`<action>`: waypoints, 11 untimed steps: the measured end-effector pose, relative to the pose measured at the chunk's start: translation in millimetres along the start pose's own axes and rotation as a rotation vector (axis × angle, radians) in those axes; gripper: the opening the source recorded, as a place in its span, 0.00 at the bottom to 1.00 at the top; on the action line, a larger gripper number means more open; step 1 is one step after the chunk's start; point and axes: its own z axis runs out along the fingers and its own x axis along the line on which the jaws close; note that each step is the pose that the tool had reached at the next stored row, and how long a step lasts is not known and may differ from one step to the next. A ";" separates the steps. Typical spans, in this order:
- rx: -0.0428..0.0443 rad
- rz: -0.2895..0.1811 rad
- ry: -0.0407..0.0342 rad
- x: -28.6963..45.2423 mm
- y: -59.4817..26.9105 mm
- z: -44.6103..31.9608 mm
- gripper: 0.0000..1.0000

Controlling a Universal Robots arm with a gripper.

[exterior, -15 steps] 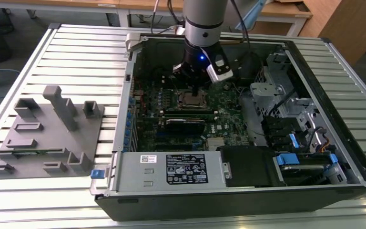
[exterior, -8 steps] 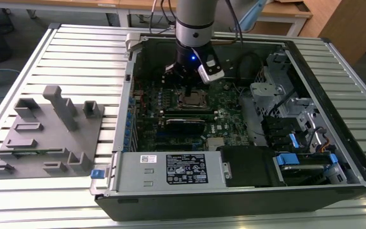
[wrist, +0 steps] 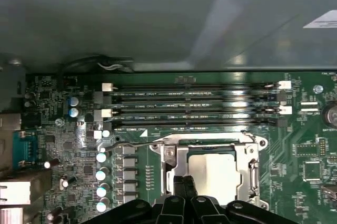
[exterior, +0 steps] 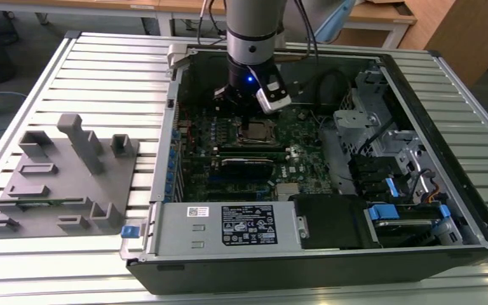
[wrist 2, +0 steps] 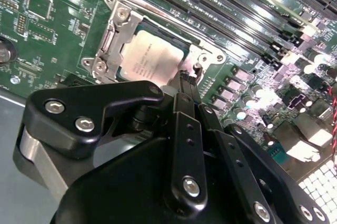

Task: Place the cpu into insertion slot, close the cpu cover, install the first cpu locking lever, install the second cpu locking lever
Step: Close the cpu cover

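Second wrist view: clenched jaws beside cpu cover (wrist 2: 112, 30), cpu (wrist 2: 152, 58) within, memory slots (wrist 2: 226, 10) near.

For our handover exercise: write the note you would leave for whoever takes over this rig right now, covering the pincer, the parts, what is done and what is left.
Pincer: shut, empty as far as shows, poised at the edge of the socket.
Cpu: seated in the socket.
Cover: down flat over it.
Done: cpu placed, cover closed.
Left: the levers. One wire lever lies along the socket beside the memory slots; I cannot tell whether either is latched.
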 end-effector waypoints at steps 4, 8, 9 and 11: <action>-0.0003 0.000 -0.0009 0.8 -0.2 0.7 0.11; -0.0002 0.000 -0.0017 1.8 -0.8 6.8 0.11; -0.0002 0.000 -0.0018 2.0 -0.9 8.2 0.11; 0.0000 0.000 -0.0017 2.7 -1.0 8.9 0.11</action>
